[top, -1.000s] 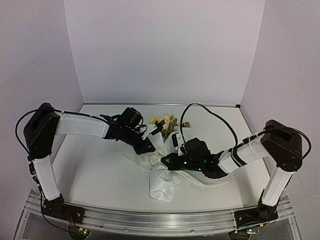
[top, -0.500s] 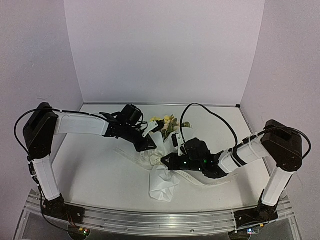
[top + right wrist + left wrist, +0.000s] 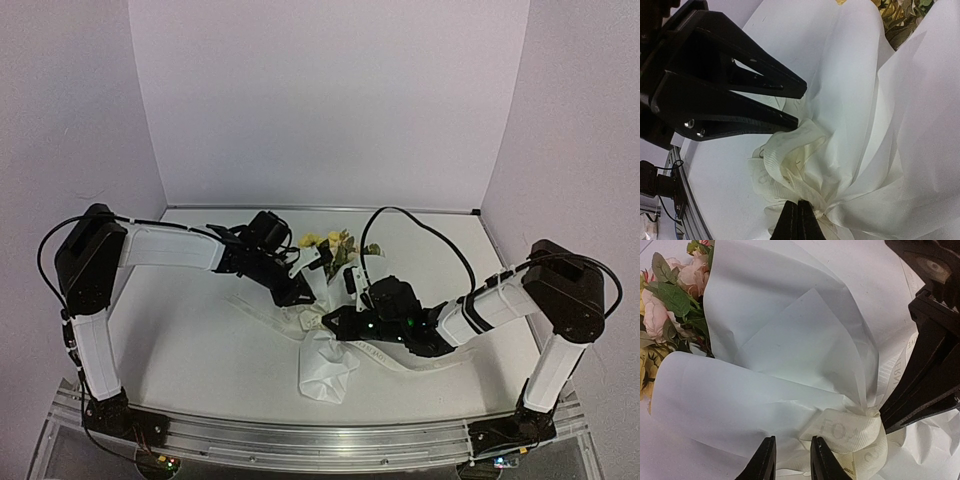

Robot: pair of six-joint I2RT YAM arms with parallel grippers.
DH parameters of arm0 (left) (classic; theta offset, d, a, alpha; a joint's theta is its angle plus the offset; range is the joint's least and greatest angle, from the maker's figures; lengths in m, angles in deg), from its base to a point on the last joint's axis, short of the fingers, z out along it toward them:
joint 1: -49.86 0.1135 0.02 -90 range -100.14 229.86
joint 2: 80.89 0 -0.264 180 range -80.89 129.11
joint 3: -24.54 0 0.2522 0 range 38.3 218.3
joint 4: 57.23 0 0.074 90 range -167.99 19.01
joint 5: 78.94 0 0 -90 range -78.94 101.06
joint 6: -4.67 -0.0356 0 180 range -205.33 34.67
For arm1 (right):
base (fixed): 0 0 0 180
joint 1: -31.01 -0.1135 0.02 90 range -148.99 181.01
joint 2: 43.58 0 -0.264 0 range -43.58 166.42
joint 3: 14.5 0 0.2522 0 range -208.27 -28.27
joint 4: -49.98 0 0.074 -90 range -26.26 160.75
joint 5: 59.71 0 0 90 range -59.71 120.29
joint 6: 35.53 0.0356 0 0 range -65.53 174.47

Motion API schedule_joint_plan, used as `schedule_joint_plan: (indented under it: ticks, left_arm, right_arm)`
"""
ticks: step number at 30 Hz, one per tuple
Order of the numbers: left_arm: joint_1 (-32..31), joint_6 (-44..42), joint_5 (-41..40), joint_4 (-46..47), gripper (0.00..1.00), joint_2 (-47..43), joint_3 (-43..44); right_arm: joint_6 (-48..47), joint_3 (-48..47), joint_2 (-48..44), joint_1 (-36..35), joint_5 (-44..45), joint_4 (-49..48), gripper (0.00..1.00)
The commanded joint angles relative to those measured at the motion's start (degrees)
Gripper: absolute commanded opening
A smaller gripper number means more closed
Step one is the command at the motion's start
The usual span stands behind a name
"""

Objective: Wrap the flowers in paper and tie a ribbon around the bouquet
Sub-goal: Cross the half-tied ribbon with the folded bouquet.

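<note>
One paper-wrapped bouquet (image 3: 790,340), left pincer (image 3: 792,442) slightly spread beside it, right pincer (image 3: 797,205) pinching its ribbon (image 3: 845,427).

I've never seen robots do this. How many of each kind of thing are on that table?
grippers: 2 (left gripper, right gripper)
bouquet: 1
ribbon: 1
total: 4
</note>
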State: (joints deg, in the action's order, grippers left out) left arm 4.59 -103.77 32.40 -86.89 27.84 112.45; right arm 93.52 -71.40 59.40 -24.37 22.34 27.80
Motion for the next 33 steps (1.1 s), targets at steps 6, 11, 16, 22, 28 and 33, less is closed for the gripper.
schedule_joint_plan:
  ticks: [6, 11, 16, 22, 28, 33]
  left_arm:
    - [1.14, -1.06, -0.85, 3.09, 0.26, -4.58, -3.96]
    - [1.09, -2.05, 1.37, 5.56, 0.27, -5.52, -5.63]
    - [1.07, -3.23, 2.60, 6.47, 0.29, -5.54, -5.37]
    - [0.75, -4.02, 4.20, 5.59, 0.29, -3.96, -3.09]
    - [0.03, -4.79, 4.59, 5.02, 0.29, -2.88, -1.77]
    - [-0.38, -4.79, 4.74, 4.42, 0.28, -1.74, -0.75]
  right_arm:
    - [0.01, -1.53, -0.13, -0.01, 0.71, -0.88, 0.00]
    - [0.40, -1.86, 0.17, 0.00, 0.44, -0.88, 0.00]
    - [0.41, -1.93, 0.18, -0.01, 0.34, -0.79, 0.00]
    - [0.39, -2.07, 0.27, -0.01, 0.29, -0.61, 0.00]
    - [0.05, -1.98, 0.12, 0.00, 0.32, -0.31, 0.00]
    - [-0.06, -2.12, 0.20, 0.00, 0.40, -0.19, 0.00]
